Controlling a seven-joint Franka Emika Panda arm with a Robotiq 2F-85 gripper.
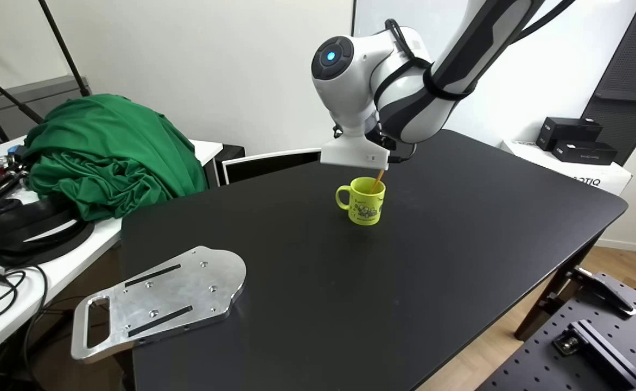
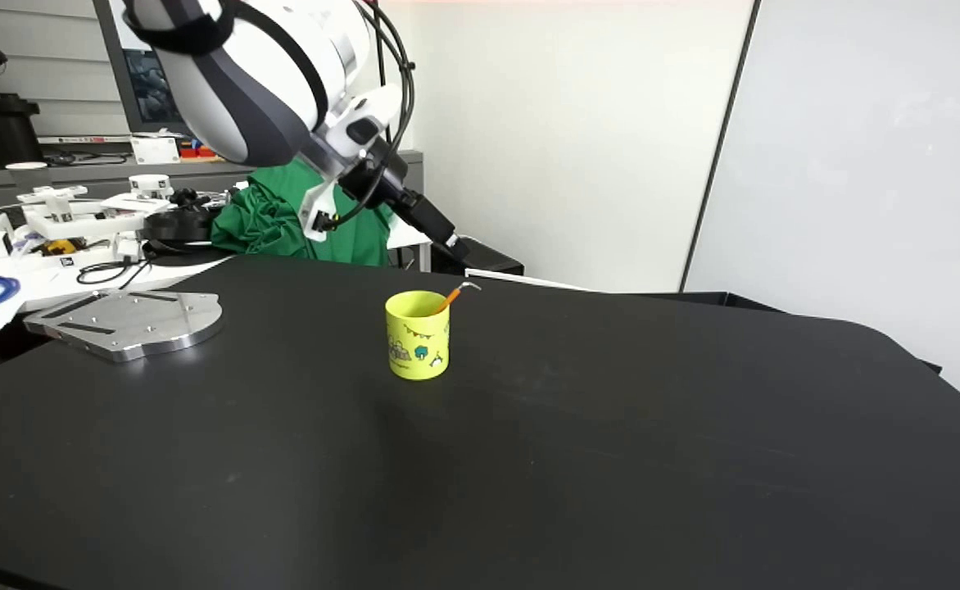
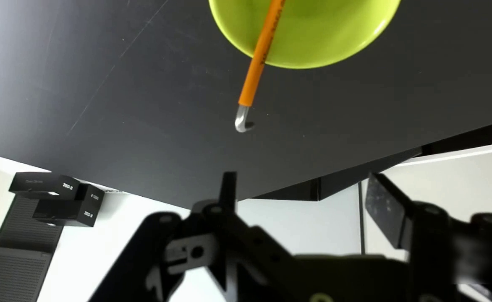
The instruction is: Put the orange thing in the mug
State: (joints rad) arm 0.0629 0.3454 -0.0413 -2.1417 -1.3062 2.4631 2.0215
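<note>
In the wrist view the gripper (image 3: 302, 184) stands along the bottom with its jaws wide apart, the wall (image 3: 304, 228) and the edge of the table (image 3: 153, 96) showing through the gap; the stick (image 3: 260, 56) is above the fingertips in the frame, clear of them, slanting in the mug (image 3: 313, 37) and crossing its rim; its long axis runs up the frame, leaning right, with the metal hook (image 3: 242, 119) toward the fingertips and the far end out of frame; black boxes (image 3: 67, 199) sit left of the gripper.

In an exterior view the jaws are hidden behind a white plate (image 1: 355, 153) on the arm (image 1: 350, 98), so I cannot tell from here how they stand; the stick (image 1: 376, 182) is below that plate, which covers its top, and tilts up to the right out of the mug (image 1: 366, 209); a metal slab (image 1: 166, 296) lies well apart from the gripper.

In an exterior view the gripper (image 2: 450, 239) hangs higher than the mug (image 2: 418, 344), aimed down and to the right; its gap cannot be judged side-on; the stick (image 2: 448, 301) slants up to the right, its hook below the fingertips in the picture; the cloth (image 2: 283, 217) is behind the gripper.
</note>
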